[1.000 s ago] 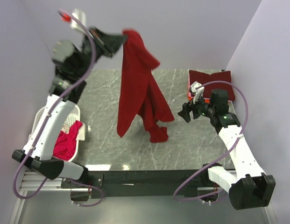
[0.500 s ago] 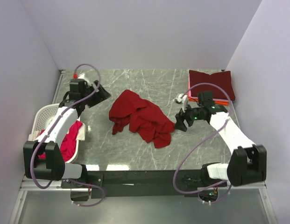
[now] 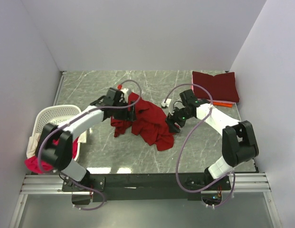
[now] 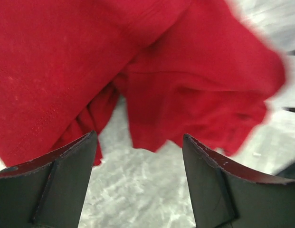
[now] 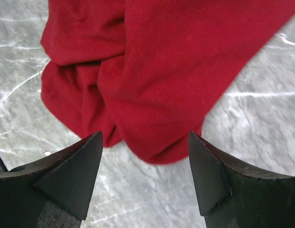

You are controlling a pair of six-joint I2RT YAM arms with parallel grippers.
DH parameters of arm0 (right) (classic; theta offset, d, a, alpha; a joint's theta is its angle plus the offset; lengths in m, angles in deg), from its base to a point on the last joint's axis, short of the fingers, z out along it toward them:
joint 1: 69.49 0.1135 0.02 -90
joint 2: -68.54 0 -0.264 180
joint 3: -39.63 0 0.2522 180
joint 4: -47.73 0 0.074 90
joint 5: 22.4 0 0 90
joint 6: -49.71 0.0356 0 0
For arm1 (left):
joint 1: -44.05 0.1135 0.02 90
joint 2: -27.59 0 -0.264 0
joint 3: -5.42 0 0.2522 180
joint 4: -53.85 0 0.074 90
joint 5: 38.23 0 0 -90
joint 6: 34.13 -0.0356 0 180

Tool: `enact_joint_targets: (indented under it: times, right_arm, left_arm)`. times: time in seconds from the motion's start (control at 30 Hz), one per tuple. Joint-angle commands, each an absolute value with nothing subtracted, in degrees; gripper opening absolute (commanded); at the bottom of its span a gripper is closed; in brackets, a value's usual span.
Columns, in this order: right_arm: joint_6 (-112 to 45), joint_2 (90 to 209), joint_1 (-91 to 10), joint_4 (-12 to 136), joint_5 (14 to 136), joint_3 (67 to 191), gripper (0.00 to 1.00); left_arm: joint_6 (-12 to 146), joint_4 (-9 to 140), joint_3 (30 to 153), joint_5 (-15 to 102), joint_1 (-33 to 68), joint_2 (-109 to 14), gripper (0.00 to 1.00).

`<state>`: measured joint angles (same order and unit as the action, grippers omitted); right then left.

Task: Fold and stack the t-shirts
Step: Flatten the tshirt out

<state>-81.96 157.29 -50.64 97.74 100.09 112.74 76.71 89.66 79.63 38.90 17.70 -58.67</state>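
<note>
A large dark red t-shirt (image 3: 149,124) lies crumpled in a heap on the middle of the marble table. My left gripper (image 3: 132,113) is at the heap's front left edge, open, with bare marble between its fingers and red cloth (image 4: 176,71) just beyond the tips (image 4: 138,137). My right gripper (image 3: 170,126) is at the heap's right edge, open and empty, a rounded fold of the shirt (image 5: 157,95) reaching between its tips (image 5: 145,135). A folded maroon t-shirt (image 3: 214,85) lies at the back right on top of an orange one (image 3: 223,103).
A white lattice basket (image 3: 57,110) stands at the left edge with a magenta-pink t-shirt (image 3: 33,165) in it, partly hidden by my left arm. Walls close the table at the back and on both sides.
The left gripper held the dark red shirt high up, then let go; the shirt fell into a heap. Both grippers have come down and moved in to the heap's edges.
</note>
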Motion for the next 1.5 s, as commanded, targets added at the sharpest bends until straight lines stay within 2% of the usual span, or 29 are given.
enact_joint_targets:
  times: [0.0,0.33,0.53,0.6,0.63,0.67,0.7,0.73,0.77,1.03,1.27,1.47]
  right_arm:
    - [-79.9,159.4,-48.8,95.6,97.7,115.8,0.78]
    - [-75.7,162.0,-45.3,91.6,93.4,115.0,0.75]
    - [-73.2,163.2,-43.9,90.7,92.4,116.0,0.61]
    - [-72.5,163.3,-43.8,91.5,93.0,117.2,0.49]
    - [-72.5,163.5,-43.8,92.2,93.9,117.8,0.42]
    - [-72.4,163.5,-43.8,93.6,94.0,119.2,0.21]
    - [-72.5,163.1,-43.8,94.1,93.8,119.7,0.11]
    - [-72.4,162.5,-43.9,94.4,93.6,120.2,0.03]
    - [-72.3,160.8,-43.9,94.7,93.4,120.9,0.0]
    - [-73.8,151.1,-44.1,104.4,91.9,134.3,0.0]
    - [-73.9,144.7,-44.0,112.5,91.4,154.9,0.0]
    - [-71.5,139.9,-43.9,115.1,96.3,168.9,0.0]
  left_arm:
    - [76.2,92.0,82.5,45.0,15.8,-63.4,0.77]
    - [79.8,89.0,83.8,42.8,12.0,-70.6,0.74]
    - [80.7,88.6,84.5,44.3,11.3,-73.7,0.64]
    - [80.9,88.1,84.4,43.9,11.3,-74.2,0.55]
    - [81.2,87.9,84.4,43.6,11.3,-74.2,0.4]
    - [81.4,87.7,84.2,43.4,11.3,-73.8,0.33]
    - [81.5,87.1,84.1,42.9,11.3,-72.5,0.24]
    - [82.1,87.0,84.0,43.1,11.3,-71.4,0.11]
    - [82.2,87.0,84.2,43.3,11.3,-70.1,0.09]
    - [77.3,95.1,93.7,47.3,11.3,-52.5,0.0]
    - [69.9,94.3,110.3,50.2,11.3,-39.8,0.0]
    - [68.2,86.2,118.3,42.0,11.3,-30.9,0.0]
